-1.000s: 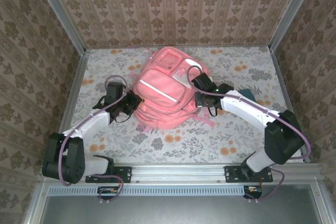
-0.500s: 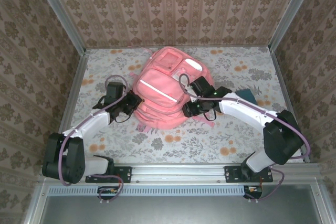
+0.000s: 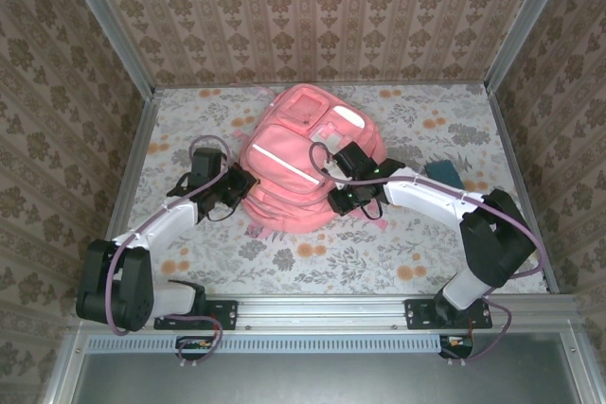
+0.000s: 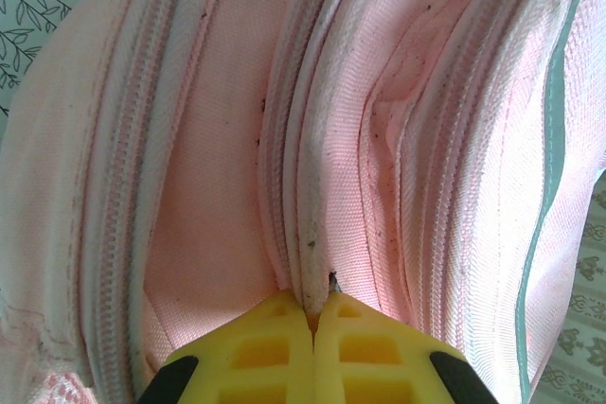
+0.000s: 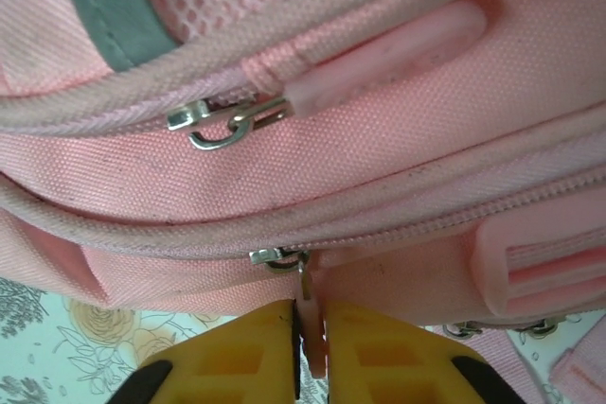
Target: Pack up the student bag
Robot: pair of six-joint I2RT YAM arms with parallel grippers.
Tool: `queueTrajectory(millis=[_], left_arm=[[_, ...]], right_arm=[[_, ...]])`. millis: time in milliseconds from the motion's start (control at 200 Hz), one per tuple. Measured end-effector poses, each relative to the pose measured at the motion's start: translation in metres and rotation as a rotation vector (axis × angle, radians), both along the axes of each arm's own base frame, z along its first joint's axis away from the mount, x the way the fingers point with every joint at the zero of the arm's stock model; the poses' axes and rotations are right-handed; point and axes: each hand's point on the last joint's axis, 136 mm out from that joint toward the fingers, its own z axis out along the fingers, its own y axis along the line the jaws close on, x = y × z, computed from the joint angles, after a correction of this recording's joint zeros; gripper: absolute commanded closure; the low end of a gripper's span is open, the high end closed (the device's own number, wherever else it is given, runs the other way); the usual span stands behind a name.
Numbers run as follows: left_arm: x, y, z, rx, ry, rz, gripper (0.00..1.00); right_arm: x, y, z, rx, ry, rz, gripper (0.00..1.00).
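Note:
The student bag, a large salmon-pink backpack, lies flat in the middle of the floral table. My left gripper is at the bag's left edge, and its yellow fingers are shut on a piped seam of the bag. At the bag's lower right edge, my right gripper has its yellow fingers shut on a pink zipper pull that hangs from a metal slider. A second zipper slider with a pink tab sits higher on the bag.
A small teal case lies on the table right of the bag, behind the right arm. Patterned walls close in the table on three sides. Pink straps trail from the bag's lower right corner.
The right gripper has moved left and toward the near edge along the bag's right side and closed on the zipper pull. The left arm has not moved.

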Motion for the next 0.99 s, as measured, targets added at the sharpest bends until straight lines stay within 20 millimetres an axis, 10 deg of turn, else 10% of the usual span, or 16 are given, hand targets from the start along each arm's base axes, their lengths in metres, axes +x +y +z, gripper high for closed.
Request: queueTrajectory(millis=[570, 805, 995], left_arm=[[-0.003, -0.002, 0.002, -0.01, 0.0, -0.016, 1.0], [-0.008, 0.002, 0.014, 0.008, -0.027, -0.043, 0.43], [-0.004, 0.005, 0.034, 0.065, -0.074, -0.092, 0.31]], right_arm=[[0.047, -0.053, 0.02, -0.078, -0.083, -0.343, 0.98], [0.051, -0.069, 0.025, -0.08, -0.054, -0.419, 0.92], [0.056, -0.1, 0.022, -0.102, -0.019, -0.498, 0.61]])
